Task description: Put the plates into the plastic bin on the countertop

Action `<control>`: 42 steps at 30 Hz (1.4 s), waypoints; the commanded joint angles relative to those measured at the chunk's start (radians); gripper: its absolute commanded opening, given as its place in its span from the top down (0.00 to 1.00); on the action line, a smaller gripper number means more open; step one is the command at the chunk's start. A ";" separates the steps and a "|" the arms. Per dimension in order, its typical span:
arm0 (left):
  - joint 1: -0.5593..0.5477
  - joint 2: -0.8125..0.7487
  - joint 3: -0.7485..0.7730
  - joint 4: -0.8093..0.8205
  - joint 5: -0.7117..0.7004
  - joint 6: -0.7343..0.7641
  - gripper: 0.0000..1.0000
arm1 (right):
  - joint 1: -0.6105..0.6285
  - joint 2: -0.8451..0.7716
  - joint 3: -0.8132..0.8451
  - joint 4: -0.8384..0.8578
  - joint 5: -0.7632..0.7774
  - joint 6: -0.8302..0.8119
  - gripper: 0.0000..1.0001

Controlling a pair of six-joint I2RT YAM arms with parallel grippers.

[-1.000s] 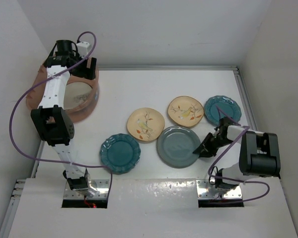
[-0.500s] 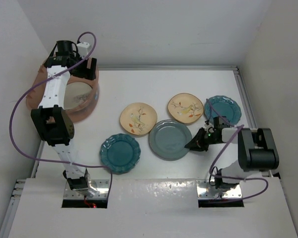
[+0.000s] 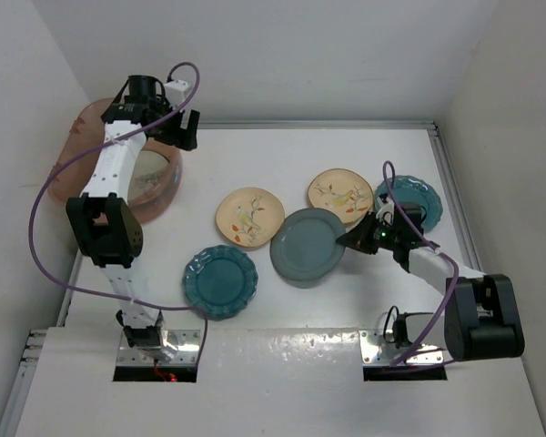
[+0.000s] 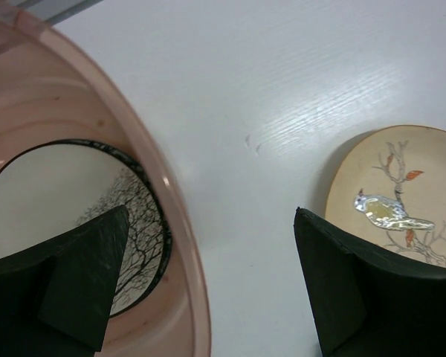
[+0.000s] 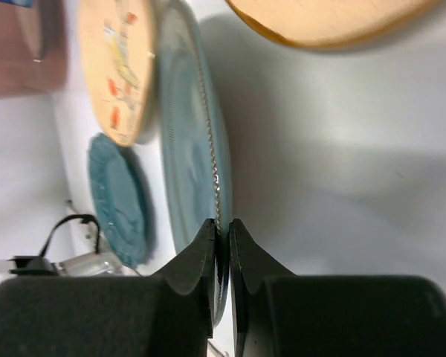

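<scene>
In the top view the pink plastic bin (image 3: 89, 123) stands at the far left of the white countertop (image 3: 282, 155), with a white dark-rimmed plate (image 3: 144, 175) lying inside. My left gripper (image 3: 179, 128) hangs open over the bin's right rim (image 4: 172, 204), nothing between its fingers (image 4: 97, 260). My right gripper (image 3: 350, 239) is shut on the right rim of the grey-green plate (image 3: 305, 248), and the wrist view shows that rim (image 5: 208, 160) pinched in the jaws. Two cream bird plates (image 3: 249, 218) (image 3: 340, 197) and two teal scalloped plates (image 3: 220, 281) (image 3: 420, 202) lie flat around it.
White walls close in the counter on three sides, with metal rails (image 3: 446, 182) along its edges. The grey-green plate's left edge meets the left cream plate (image 5: 115, 67). The right arm's cable (image 3: 409, 214) loops over the right teal plate.
My right gripper has closed on the grey-green plate's rim and carried it leftward, nudging the left cream plate along. The left gripper has swung right from over the bin to its right rim.
</scene>
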 commanded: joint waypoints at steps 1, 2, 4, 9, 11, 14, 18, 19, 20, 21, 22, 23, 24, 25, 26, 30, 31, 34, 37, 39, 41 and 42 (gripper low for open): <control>-0.024 -0.011 0.007 -0.002 0.096 0.003 0.07 | 0.003 0.001 0.088 0.159 -0.058 0.069 1.00; -0.042 -0.011 0.007 -0.002 0.125 0.012 0.07 | 0.002 -0.002 0.094 0.164 -0.066 0.078 1.00; -0.080 -0.002 -0.023 -0.014 0.230 0.046 0.07 | -0.009 -0.007 0.108 0.194 -0.086 0.109 1.00; -0.188 0.052 -0.071 -0.014 0.410 0.127 0.05 | -0.010 0.008 0.144 0.211 -0.140 0.133 1.00; -0.209 0.101 -0.071 -0.014 0.462 0.127 0.03 | -0.021 0.008 0.158 0.213 -0.161 0.152 1.00; -0.246 0.153 -0.022 -0.014 0.556 0.127 0.00 | -0.053 -0.015 0.166 0.182 -0.141 0.131 1.00; -0.303 0.221 0.038 -0.014 0.623 0.136 0.00 | -0.081 -0.027 0.187 0.066 -0.138 0.072 1.00; -0.327 0.247 0.047 -0.014 0.624 0.136 0.00 | -0.090 -0.036 0.192 0.061 -0.140 0.066 1.00; -0.340 0.262 0.058 -0.014 0.637 0.136 0.00 | -0.099 -0.041 0.195 0.046 -0.135 0.052 1.00; -0.352 0.277 0.070 -0.014 0.637 0.136 0.00 | -0.108 -0.051 0.203 0.033 -0.127 0.051 1.00; -0.372 0.294 0.096 -0.014 0.650 0.136 0.00 | -0.113 -0.053 0.206 0.012 -0.118 0.045 1.00; -0.372 0.329 0.110 -0.014 0.663 0.136 0.00 | -0.122 -0.061 0.215 0.004 -0.114 0.026 1.00; -0.387 0.350 0.123 -0.014 0.677 0.111 0.00 | -0.130 -0.062 0.215 -0.010 -0.112 0.023 1.00; -0.387 0.368 0.149 -0.014 0.708 0.097 0.00 | -0.135 -0.061 0.218 -0.013 -0.117 0.018 1.00; -0.400 0.403 0.162 -0.001 0.719 0.083 0.00 | -0.138 -0.058 0.224 -0.010 -0.127 0.018 1.00; -0.420 0.466 0.203 0.032 0.760 0.012 0.00 | -0.147 -0.058 0.253 0.002 -0.153 0.038 1.00; -0.420 0.486 0.214 0.059 0.789 -0.009 0.00 | -0.147 -0.061 0.264 0.007 -0.155 0.044 1.00; -0.420 0.509 0.214 0.120 0.835 -0.075 0.00 | -0.145 -0.055 0.292 0.041 -0.166 0.066 1.00; -0.420 0.520 0.214 0.162 0.844 -0.115 0.00 | -0.145 -0.036 0.322 0.059 -0.184 0.093 1.00; -0.420 0.520 0.203 0.177 0.864 -0.135 0.00 | -0.145 -0.027 0.329 0.090 -0.192 0.112 1.00; -0.429 0.520 0.203 0.203 0.913 -0.158 0.00 | -0.138 -0.019 0.330 0.131 -0.190 0.118 1.00; -0.429 0.520 0.194 0.203 0.932 -0.167 0.02 | -0.136 -0.009 0.335 0.142 -0.192 0.129 1.00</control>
